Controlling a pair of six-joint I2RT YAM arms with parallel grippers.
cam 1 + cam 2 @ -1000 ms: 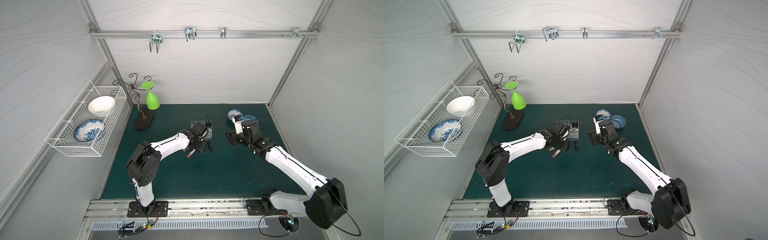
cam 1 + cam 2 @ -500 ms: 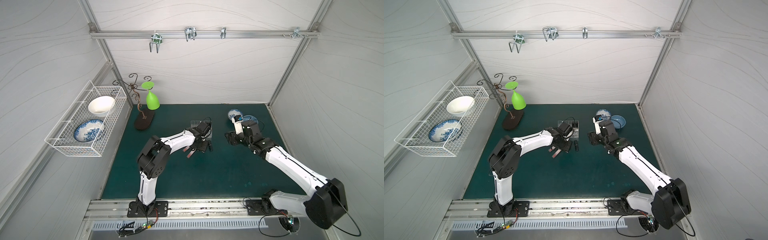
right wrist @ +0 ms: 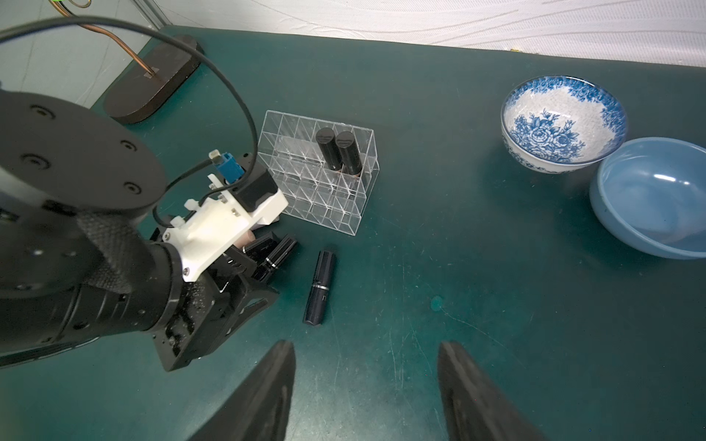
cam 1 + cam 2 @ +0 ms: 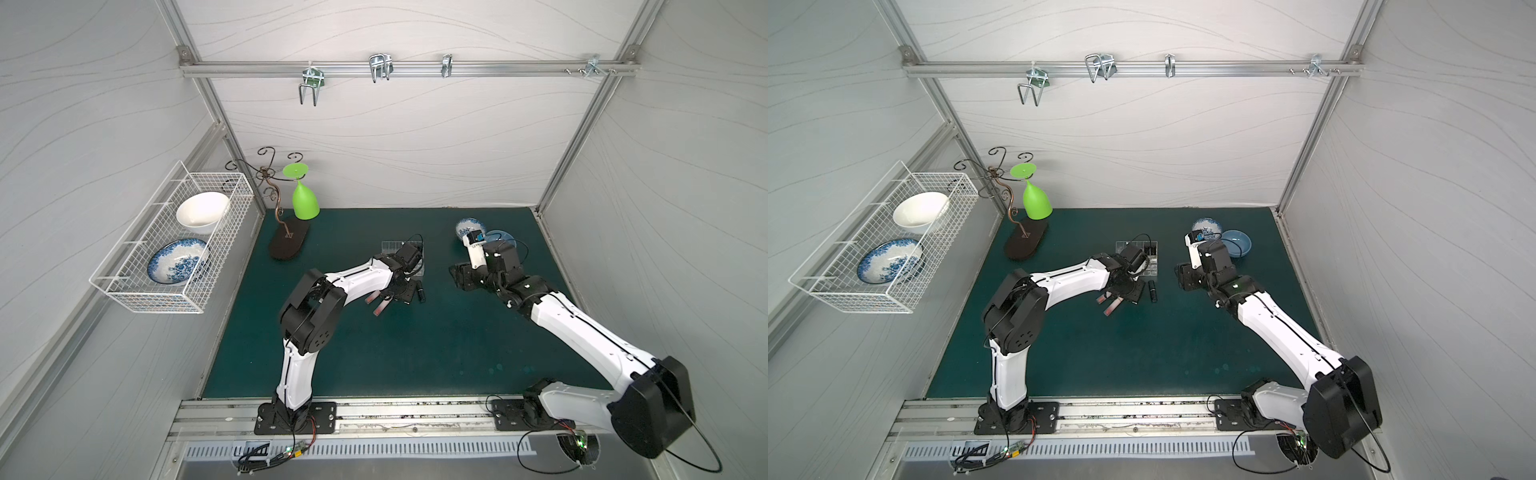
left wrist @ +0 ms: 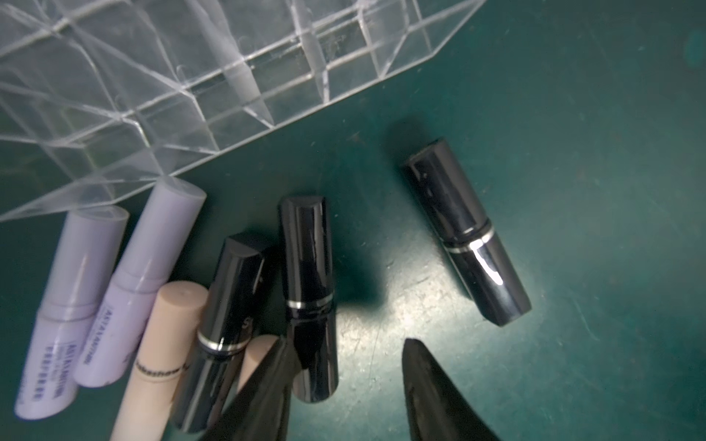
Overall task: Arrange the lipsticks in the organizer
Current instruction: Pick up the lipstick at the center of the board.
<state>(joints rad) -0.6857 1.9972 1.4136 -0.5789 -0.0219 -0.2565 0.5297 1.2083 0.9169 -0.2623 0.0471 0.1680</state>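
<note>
The clear organizer (image 3: pixel 341 214) stands on the green mat with two black lipsticks (image 3: pixel 349 152) upright in a back row; its near cells show in the left wrist view (image 5: pixel 191 76). In front of it lie loose lipsticks: two lilac (image 5: pixel 141 275), two pale pink (image 5: pixel 164 343), and three black, one of them (image 5: pixel 466 236) apart from the rest (image 4: pixel 421 291). My left gripper (image 5: pixel 345 343) is open and low over this pile. The end of one black lipstick (image 5: pixel 309 298) lies between its jaws, beside one fingertip. My right gripper (image 3: pixel 365 345) is open over bare mat, right of the organizer.
A blue-and-white bowl (image 3: pixel 561 122) and a blue plastic bowl (image 3: pixel 649 198) sit at the back right. A dark stand base (image 4: pixel 289 245) with a hanging green glass (image 4: pixel 305 199) is at the back left. A white wire basket (image 4: pixel 158 297) with two bowls hangs on the left wall.
The left arm's elbow has swung right and toward the back while its gripper stays over the pile, jaws slightly wider. The right arm has not moved.
</note>
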